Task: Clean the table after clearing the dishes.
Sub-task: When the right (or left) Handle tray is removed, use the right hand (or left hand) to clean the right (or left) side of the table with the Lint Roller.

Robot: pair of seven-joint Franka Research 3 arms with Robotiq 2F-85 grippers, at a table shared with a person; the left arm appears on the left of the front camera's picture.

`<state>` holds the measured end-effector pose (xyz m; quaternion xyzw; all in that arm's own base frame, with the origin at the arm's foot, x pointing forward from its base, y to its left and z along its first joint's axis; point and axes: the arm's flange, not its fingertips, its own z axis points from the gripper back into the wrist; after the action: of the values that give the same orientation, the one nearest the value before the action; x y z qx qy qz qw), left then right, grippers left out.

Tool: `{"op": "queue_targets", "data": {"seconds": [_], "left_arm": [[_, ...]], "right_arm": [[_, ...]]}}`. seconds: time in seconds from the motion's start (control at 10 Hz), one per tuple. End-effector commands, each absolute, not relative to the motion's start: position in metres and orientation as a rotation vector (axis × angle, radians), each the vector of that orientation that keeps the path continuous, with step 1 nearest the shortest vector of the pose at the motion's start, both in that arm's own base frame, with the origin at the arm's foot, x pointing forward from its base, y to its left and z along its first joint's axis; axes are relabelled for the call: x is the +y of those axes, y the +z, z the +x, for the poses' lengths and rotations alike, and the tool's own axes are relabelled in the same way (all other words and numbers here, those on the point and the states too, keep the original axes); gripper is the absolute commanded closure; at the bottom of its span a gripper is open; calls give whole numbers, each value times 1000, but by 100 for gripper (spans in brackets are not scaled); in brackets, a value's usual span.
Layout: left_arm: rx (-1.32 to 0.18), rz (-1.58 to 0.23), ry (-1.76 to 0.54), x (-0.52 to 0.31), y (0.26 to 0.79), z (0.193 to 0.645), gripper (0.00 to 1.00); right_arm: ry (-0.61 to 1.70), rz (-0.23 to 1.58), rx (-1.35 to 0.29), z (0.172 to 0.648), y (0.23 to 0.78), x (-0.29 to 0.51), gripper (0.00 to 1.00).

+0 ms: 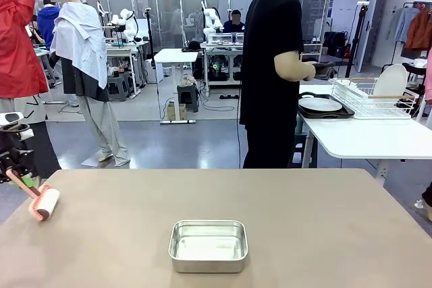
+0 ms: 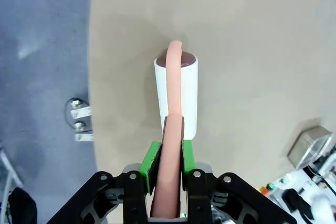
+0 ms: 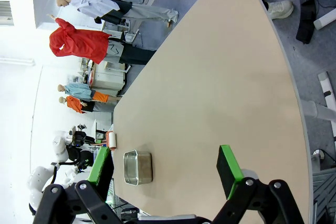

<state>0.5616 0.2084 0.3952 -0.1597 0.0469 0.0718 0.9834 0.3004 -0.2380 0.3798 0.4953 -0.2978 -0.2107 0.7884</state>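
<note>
Roller position is what the coming wipe is turning on: the left end effector (image 2: 168, 169) is clenching the pink handle (image 2: 169, 145) of a lint roller (image 1: 44, 203), whose white drum (image 2: 177, 95) is sitting at the left edge of the beige desk (image 1: 304, 227), touching or just above the surface — I cannot tell which. In the left wrist view the handle is running straight out from between the green pads (image 2: 153, 165), and the drum's long axis is lying along that same line, close to the desk's left edge. Nearly all of the uncleaned top is therefore lying to the robot's right of the roller, with the small steel pan (image 1: 208, 245) standing near the middle of the front edge, well apart from it. The right end effector (image 3: 165, 169) is hanging released, jaws spread wide, above the desk's right side. The dishes are already off the desk: a white plate (image 1: 320, 104) on its dark tray (image 1: 305, 110) is resting on the white side table (image 1: 368, 136) beside the person (image 1: 273, 65), so the left arm looks nearer to the work.
</note>
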Motion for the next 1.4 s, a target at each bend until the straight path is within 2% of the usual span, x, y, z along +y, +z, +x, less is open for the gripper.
{"op": "queue_targets", "data": {"seconds": [0.0, 0.3, 0.6, 0.8, 0.9, 1.3], "left_arm": [[85, -204, 157, 194, 414, 525, 78], [-30, -115, 124, 173, 481, 506, 78], [-80, -61, 88, 155, 516, 502, 78], [-123, -128, 86, 152, 518, 507, 78], [-74, -96, 65, 156, 530, 508, 78], [-74, -96, 65, 156, 530, 508, 78]], "right_arm": [[-456, 1078, -652, 301, 381, -237, 0], [-456, 1078, -652, 301, 381, -237, 0], [-456, 1078, -652, 301, 381, -237, 0], [-456, 1078, -652, 301, 381, -237, 0], [-456, 1078, -652, 301, 381, -237, 0], [-456, 1078, -652, 301, 381, -237, 0]]}}
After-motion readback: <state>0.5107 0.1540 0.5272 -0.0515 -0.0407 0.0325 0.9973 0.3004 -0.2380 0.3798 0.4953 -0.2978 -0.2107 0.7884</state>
